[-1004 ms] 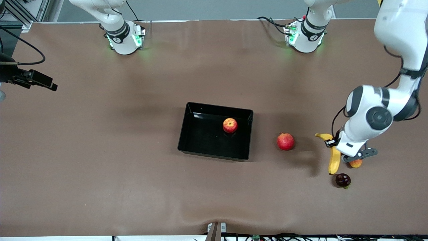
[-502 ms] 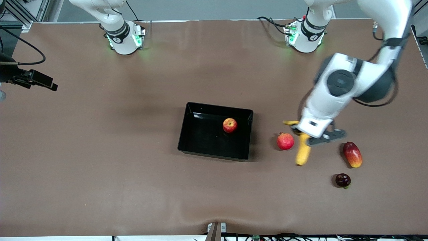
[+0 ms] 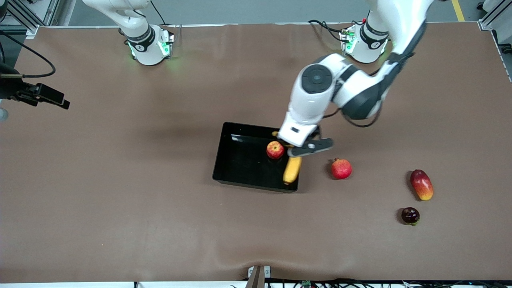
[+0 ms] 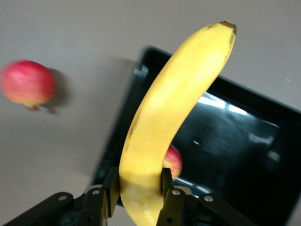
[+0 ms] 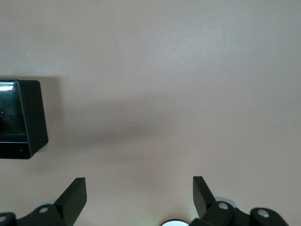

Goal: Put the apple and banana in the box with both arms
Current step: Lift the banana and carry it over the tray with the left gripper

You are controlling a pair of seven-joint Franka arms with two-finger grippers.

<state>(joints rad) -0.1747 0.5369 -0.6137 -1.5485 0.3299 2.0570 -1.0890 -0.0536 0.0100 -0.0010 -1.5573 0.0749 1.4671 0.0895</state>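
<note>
My left gripper (image 3: pixel 289 149) is shut on the yellow banana (image 3: pixel 292 169) and holds it over the black box (image 3: pixel 240 168), at the box's end toward the left arm. In the left wrist view the fingers (image 4: pixel 111 186) clamp the banana (image 4: pixel 174 108) near its lower end, with the left gripper (image 4: pixel 138 182) above the box (image 4: pixel 235 141). The red-yellow apple (image 3: pixel 275 150) lies in the box, beside the banana, and shows partly past it (image 4: pixel 174 161). My right gripper (image 5: pixel 138 186) is open and empty over bare table, with a box corner (image 5: pixel 21 117) in its view; it waits at the right arm's end (image 3: pixel 48 97).
A pinkish-red round fruit with a crown tip (image 3: pixel 341 168) lies just outside the box toward the left arm's end, also seen in the left wrist view (image 4: pixel 28 82). An oblong red-yellow mango (image 3: pixel 421 184) and a small dark purple fruit (image 3: pixel 410 215) lie farther that way.
My left arm has carried the banana from beside the mango, past the round pinkish-red fruit, to over the box. The mango is now uncovered. The right arm has not moved.
</note>
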